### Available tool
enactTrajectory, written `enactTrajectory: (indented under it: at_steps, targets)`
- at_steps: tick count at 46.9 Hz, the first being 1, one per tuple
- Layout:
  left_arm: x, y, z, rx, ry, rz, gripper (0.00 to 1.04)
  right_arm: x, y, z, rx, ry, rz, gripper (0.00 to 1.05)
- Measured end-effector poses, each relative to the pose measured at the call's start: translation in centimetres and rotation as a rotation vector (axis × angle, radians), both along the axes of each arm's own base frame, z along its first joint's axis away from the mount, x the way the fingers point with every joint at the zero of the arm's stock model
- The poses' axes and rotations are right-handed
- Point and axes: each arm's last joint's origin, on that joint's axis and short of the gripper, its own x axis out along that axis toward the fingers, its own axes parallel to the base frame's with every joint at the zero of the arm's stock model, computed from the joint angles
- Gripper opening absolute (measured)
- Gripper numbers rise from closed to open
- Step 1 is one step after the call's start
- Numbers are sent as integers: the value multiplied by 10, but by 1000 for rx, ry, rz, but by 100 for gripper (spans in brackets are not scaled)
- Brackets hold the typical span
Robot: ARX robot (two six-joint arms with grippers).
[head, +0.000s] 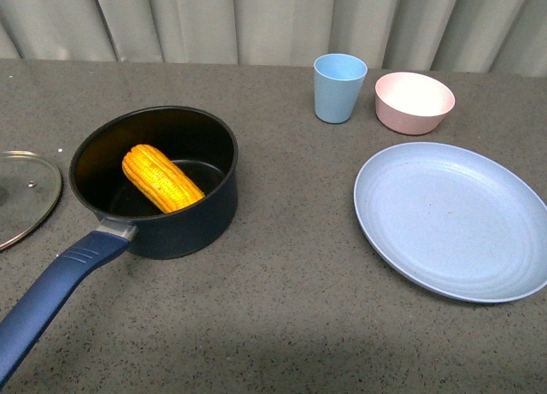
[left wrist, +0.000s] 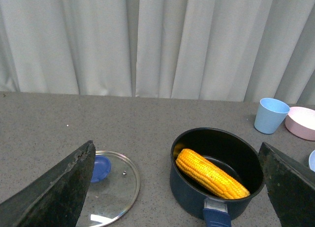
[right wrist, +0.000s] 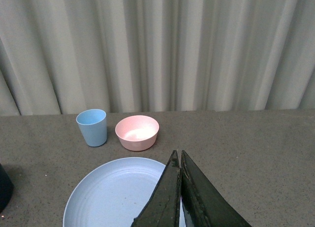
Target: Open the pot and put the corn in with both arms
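Observation:
The dark navy pot [head: 192, 219] stands open on the grey table, its blue handle [head: 51, 296] pointing to the near left. The yellow corn [head: 161, 178] lies slanted inside it, also seen in the left wrist view [left wrist: 211, 173]. The glass lid [head: 24, 193] with its blue knob [left wrist: 100, 168] lies flat on the table left of the pot. Neither arm shows in the front view. My left gripper [left wrist: 179, 187] is open and empty, held back above the lid and pot [left wrist: 197, 197]. My right gripper [right wrist: 178, 160] is shut and empty on the near side of the blue plate [right wrist: 108, 195].
A large light-blue plate [head: 457, 219] lies at the right. A light-blue cup [head: 338, 87] and a pink bowl [head: 414, 102] stand behind it. Pale curtains hang along the table's far edge.

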Motion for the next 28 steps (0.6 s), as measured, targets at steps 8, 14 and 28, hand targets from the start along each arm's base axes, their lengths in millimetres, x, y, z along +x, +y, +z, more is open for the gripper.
enactTrajectory:
  at_steps: [8,14,28]
  targets:
    - [0,0,0,0,0,0,98,-5,0,-1,0,9,0,1]
    - [0,0,0,0,0,0,98,-12,0,-3,-1,3,2,1]
    - [0,0,0,0,0,0,98,-13,0,-3,-2,5,2,33]
